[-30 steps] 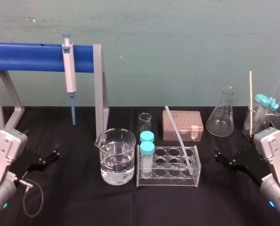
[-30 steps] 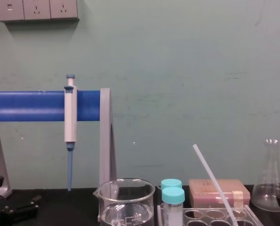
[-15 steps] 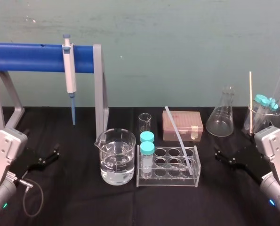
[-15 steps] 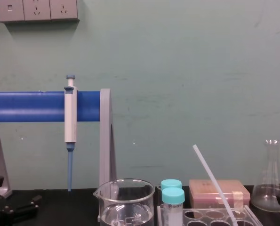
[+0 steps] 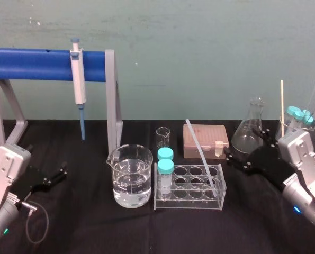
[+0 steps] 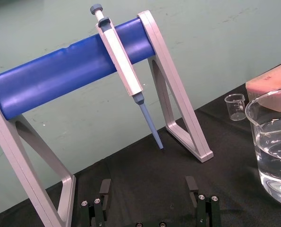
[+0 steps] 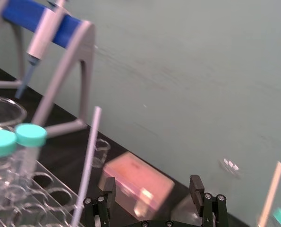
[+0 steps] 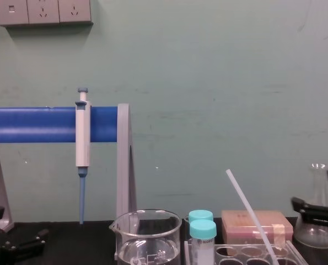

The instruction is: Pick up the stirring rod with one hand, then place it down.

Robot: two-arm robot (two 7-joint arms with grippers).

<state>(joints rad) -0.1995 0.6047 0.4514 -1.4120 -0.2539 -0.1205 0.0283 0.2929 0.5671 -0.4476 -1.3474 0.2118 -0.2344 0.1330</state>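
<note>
Just right of the clear test-tube rack [image 5: 189, 205], the right gripper [image 5: 236, 157] hung low over the black table [image 5: 83, 233], in front of the conical flask [image 5: 251, 129], its jaws apart around nothing. The stirring rod [image 5: 201, 156] stood slanted in a right-hand well of the rack, top leaning back-left, apart from the gripper's fingers [image 7: 107, 189]. The left gripper [image 5: 54, 177] sat parked at the table's left, near the blue pipette stand [image 5: 41, 63], jaws apart.
</note>
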